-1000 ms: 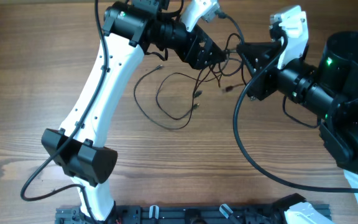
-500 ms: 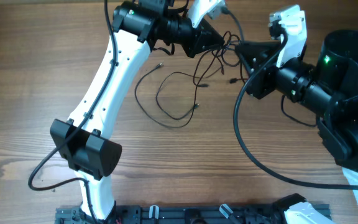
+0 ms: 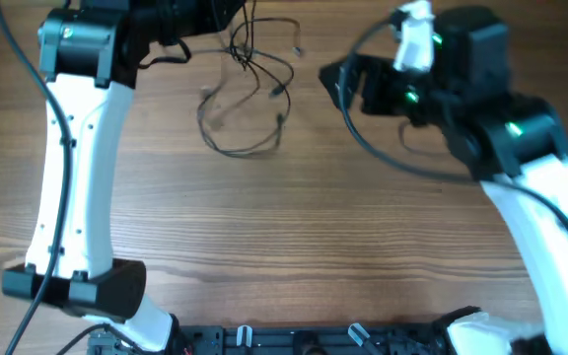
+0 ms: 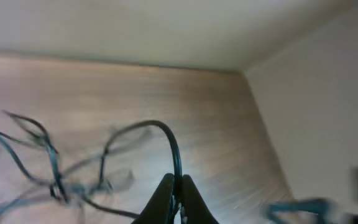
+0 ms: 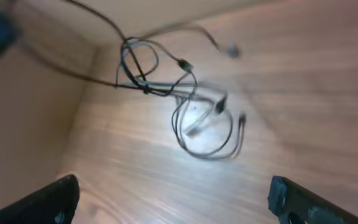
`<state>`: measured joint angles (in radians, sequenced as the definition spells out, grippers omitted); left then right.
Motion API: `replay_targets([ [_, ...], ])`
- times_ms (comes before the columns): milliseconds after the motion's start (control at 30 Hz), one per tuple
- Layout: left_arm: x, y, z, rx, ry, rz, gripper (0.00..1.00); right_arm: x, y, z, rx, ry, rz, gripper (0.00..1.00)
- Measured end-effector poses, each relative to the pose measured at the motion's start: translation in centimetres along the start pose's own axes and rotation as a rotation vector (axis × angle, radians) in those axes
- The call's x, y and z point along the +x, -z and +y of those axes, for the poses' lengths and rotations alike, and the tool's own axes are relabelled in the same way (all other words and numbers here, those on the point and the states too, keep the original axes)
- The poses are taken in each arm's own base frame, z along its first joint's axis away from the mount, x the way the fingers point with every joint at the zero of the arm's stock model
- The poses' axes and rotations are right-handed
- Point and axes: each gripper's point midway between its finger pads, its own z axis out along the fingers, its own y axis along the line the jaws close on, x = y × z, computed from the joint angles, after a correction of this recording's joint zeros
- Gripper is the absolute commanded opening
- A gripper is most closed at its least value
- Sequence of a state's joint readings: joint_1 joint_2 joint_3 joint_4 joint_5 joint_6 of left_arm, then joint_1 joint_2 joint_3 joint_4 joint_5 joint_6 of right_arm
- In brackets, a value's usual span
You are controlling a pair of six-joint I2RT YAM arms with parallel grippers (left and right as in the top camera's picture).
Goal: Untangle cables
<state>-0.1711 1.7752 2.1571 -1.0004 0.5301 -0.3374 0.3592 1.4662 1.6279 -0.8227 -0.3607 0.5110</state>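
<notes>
The cables [image 3: 251, 61] are thin black wires. They form a tangle near the table's far edge, with a loop [image 3: 233, 140] hanging in the air above the wood. My left gripper [image 3: 227, 18] is at the far edge, just left of the tangle. In the left wrist view the left gripper [image 4: 178, 198] is shut on one cable [image 4: 166, 134], which arches up out of the closed fingertips; the knot [image 4: 58, 183] hangs to its left. My right gripper [image 3: 335, 81] stands open to the right of the cables, apart from them. In the right wrist view the right gripper [image 5: 176, 202] has wide-spread fingers [image 5: 51, 200] and holds nothing, with the cables [image 5: 151, 84] ahead.
The wooden table [image 3: 294, 227] spreads toward me. Thick black cords [image 3: 388, 158] run along the right arm. A black rail [image 3: 294, 340] lies at the table's near edge. A pale wall [image 4: 316, 106] rises past the far side.
My left gripper closed on a cable and swung left toward the far edge, dragging the tangle along. My right gripper opened, let go of the cables and pulled away.
</notes>
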Motion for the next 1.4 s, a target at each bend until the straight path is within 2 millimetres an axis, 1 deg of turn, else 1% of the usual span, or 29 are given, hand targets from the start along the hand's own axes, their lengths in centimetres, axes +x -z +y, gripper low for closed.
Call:
replay_targets([
  [67,0.1,0.4,0.3,-0.03,0.111,-0.008,0.04,0.4,-3.4,0.1,-0.068,-0.047,0.071,1.0],
  [133,0.0,0.5,0.7,-0.052,0.214,-0.018,0.04,1.0,-6.2,0.5,-0.144,-0.064,0.136,1.0],
  [167,0.2,0.6,0.9,-0.062,0.279,-0.016,0.04,1.4,-7.4,0.8,-0.173,-0.064,0.161,0.99],
  [267,0.7,0.6,1.1,-0.076,0.433,-0.004,0.04,2.4,-9.9,1.9,-0.236,-0.049,0.203,1.0],
  [333,0.9,0.7,1.1,-0.079,0.511,-0.002,0.04,2.3,-10.5,2.9,-0.274,-0.03,0.197,1.0],
  [400,0.8,1.1,0.8,-0.073,0.572,-0.008,0.04,1.9,-10.5,3.6,-0.297,-0.014,0.177,1.0],
  [467,0.7,1.9,0.2,-0.061,0.599,-0.023,0.04,1.6,-10.5,3.9,-0.31,0.015,0.158,1.0],
  [500,0.6,2.5,-0.2,-0.053,0.606,-0.032,0.04,1.3,-10.5,4.4,-0.329,0.061,0.139,1.0],
  [533,0.5,3.2,-0.7,-0.042,0.608,-0.046,0.04,1.1,-10.4,5.4,-0.378,0.168,0.111,1.0],
  [600,0.4,4.2,-1.4,-0.028,0.604,-0.062,0.04,1.5,-10.3,7.4,-0.447,0.347,0.077,1.0],
  [700,0.3,4.7,-1.7,-0.022,0.607,-0.069,0.04,1.8,-10.0,10.6,-0.539,0.609,-0.015,0.99],
  [733,0.3,4.7,-1.7,-0.022,0.608,-0.071,0.04,1.8,-9.9,11.4,-0.558,0.673,-0.048,0.93],
  [767,0.2,4.7,-1.6,-0.024,0.609,-0.075,0.04,1.7,-9.7,12.1,-0.574,0.715,-0.076,0.77],
  [800,0.0,4.7,-1.4,-0.032,0.609,-0.087,0.04,1.9,-9.6,13.0,-0.591,0.764,-0.103,0.04],
  [833,-0.1,4.8,-1.1,-0.039,0.614,-0.096,0.04,2.1,-9.7,13.7,-0.596,0.791,-0.114,0.04],
  [900,-0.3,4.9,-0.8,-0.048,0.617,-0.106,0.04,2.8,-9.9,14.3,-0.591,0.814,-0.117,0.04],
  [967,-0.4,5.0,-0.7,-0.052,0.617,-0.11,0.04,2.6,-10.2,14.4,-0.564,0.796,-0.123,0.04],
  [1000,-0.4,5.0,-0.6,-0.054,0.604,-0.113,0.09,2.3,-10.4,14.2,-0.541,0.784,-0.131,0.04],
  [1033,-0.5,5.2,-0.4,-0.06,0.579,-0.117,0.47,1.8,-10.6,13.8,-0.5,0.766,-0.145,0.04],
  [1067,-0.6,5.5,0.0,-0.071,0.548,-0.119,1.0,1.0,-10.8,13.2,-0.45,0.75,-0.166,0.04],
  [1100,-0.8,6.0,0.6,-0.085,0.493,-0.129,1.0,-0.2,-10.2,12.6,-0.388,0.735,-0.201,0.04],
  [1133,-1.0,6.5,0.9,-0.098,0.418,-0.14,1.0,-1.9,-8.6,11.9,-0.322,0.719,-0.252,0.04],
  [1200,-0.7,7.1,1.2,-0.124,0.265,-0.127,1.0,-4.7,-4.5,11.5,-0.251,0.694,-0.342,0.04],
  [1233,0.0,7.3,1.4,-0.143,0.17,-0.099,1.0,-6.4,-1.1,11.8,-0.221,0.688,-0.419,0.04],
  [1267,0.6,7.3,1.5,-0.156,0.087,-0.071,1.0,-8.2,3.4,12.3,-0.197,0.682,-0.523,0.04],
  [1300,1.0,7.3,1.6,-0.161,0.023,-0.05,1.0,-9.6,8.9,13.5,-0.192,0.681,-0.644,0.04],
  [1333,1.2,7.3,1.5,-0.161,-0.043,-0.035,1.0,-10.0,13.7,14.7,-0.203,0.685,-0.74,0.04],
  [1367,1.9,7.0,0.8,-0.127,-0.117,-0.003,1.0,-9.8,17.8,15.7,-0.219,0.69,-0.816,0.04],
  [1400,2.5,6.5,-0.3,-0.082,-0.172,0.025,1.0,-9.4,21.2,16.3,-0.232,0.694,-0.875,0.04],
])
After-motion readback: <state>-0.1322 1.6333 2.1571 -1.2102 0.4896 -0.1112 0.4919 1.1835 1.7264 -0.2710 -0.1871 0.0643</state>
